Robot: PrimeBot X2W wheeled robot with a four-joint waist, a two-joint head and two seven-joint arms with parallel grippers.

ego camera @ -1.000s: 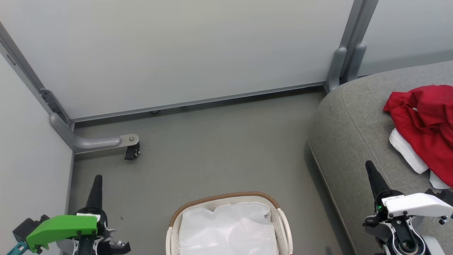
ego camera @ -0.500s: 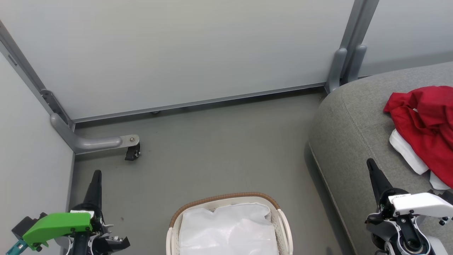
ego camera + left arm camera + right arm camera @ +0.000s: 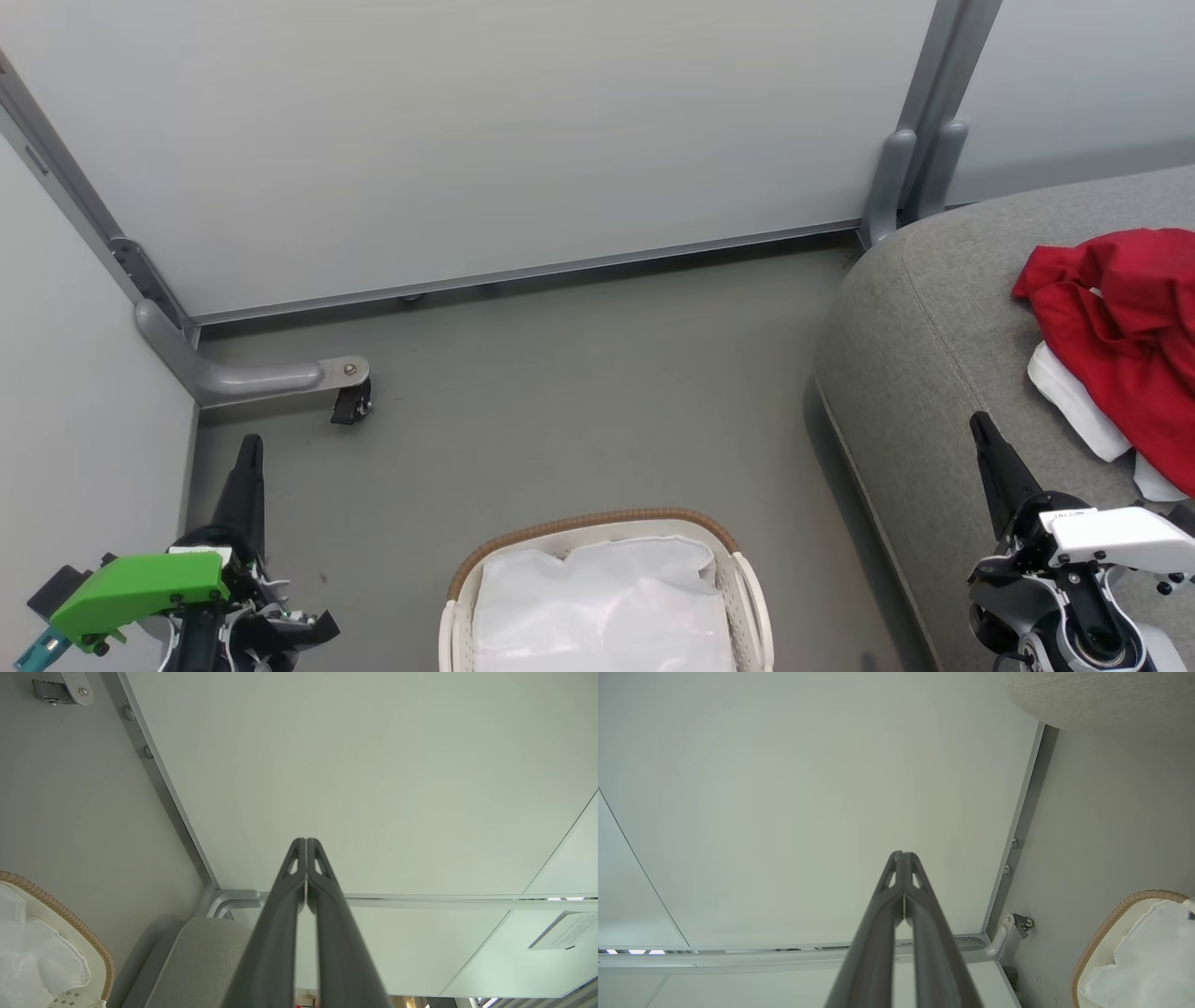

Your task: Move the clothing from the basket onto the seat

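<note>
— Left pincer [image 3: 248, 457] first: how does it stand in the head view?
— Closed. Its two dark fingers are pressed into one point, low on the left over the grey floor [image 3: 579, 373], and it grips nothing. The right pincer [image 3: 988, 446] is closed and empty too, low on the right above the front edge of the seat [image 3: 934, 355].
— And the clothing?
— The clothing [image 3: 1120, 317] lies bunched on the seat at the right edge, red with white parts beneath, well apart from both pincers. The basket [image 3: 579, 525] stands on the floor at bottom middle, between the arms, with a glossy white sheet [image 3: 597, 607] inside.
— Left wrist view?
— The left pincer [image 3: 306, 849] has its tips touching and points at a pale wall panel [image 3: 373, 765]. The basket [image 3: 70, 915] and white sheet [image 3: 28, 956] sit at lower left, with the seat [image 3: 205, 961] beside them.
— Right wrist view?
— The right pincer [image 3: 902, 858] is likewise closed, before the wall panel [image 3: 784, 788]. A corner of the seat [image 3: 1087, 695] shows at top right, and the basket [image 3: 1104, 926] with the white sheet [image 3: 1148, 961] is at lower right.
</note>
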